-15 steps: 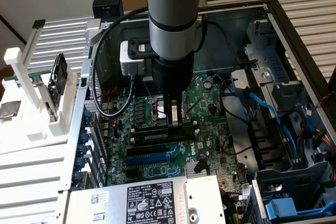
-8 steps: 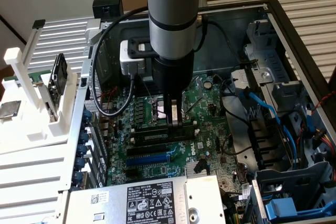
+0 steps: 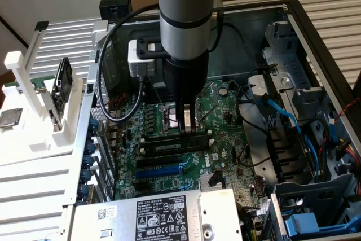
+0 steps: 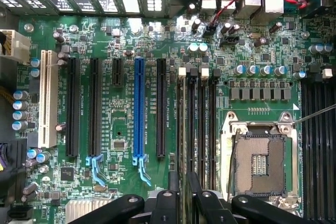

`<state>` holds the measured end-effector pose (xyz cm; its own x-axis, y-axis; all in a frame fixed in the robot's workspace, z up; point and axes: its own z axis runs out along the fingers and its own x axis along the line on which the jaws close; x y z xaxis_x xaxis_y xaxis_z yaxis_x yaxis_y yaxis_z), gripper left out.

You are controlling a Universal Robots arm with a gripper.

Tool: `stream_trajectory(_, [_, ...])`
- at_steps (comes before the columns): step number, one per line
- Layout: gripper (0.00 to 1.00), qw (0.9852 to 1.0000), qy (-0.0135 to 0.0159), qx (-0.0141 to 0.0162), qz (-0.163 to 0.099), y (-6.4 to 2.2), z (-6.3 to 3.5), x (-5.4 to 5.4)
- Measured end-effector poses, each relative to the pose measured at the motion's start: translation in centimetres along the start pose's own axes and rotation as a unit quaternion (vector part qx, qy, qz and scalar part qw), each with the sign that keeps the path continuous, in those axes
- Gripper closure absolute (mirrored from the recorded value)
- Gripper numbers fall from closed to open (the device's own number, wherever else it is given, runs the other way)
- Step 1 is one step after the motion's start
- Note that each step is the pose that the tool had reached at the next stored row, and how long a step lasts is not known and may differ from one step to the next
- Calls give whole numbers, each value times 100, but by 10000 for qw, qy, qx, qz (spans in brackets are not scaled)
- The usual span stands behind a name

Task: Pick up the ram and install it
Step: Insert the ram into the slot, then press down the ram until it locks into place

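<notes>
The ram (image 3: 169, 147) is a thin green stick with a white label. It stands on edge along the black memory slot nearest the blue expansion slot (image 3: 161, 169). In the wrist view the ram (image 4: 182, 129) shows edge-on, running away from the fingers to a white latch. My gripper (image 3: 192, 128) hangs straight down over the right part of the stick. My gripper (image 4: 184, 192) has its two black fingers close on either side of the stick's top edge, but open. How deep the ram sits in the slot is hidden.
More black memory slots (image 4: 203, 129) lie beside the ram, then the open CPU socket (image 4: 260, 163). A white holder stand (image 3: 34, 100) sits outside the case at the exterior view's left. The power supply (image 3: 163, 213) and drive cage (image 3: 316, 207) border the board. Blue cables (image 3: 282, 117) run at the right.
</notes>
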<state>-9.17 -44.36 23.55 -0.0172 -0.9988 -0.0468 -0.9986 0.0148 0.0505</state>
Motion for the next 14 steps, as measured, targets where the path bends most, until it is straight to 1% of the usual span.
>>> stream_trajectory(6, [79,10000,0,5,-1,4,-76,-4])
stream_trajectory(14, [79,10000,0,6,-1,4,-80,-4])
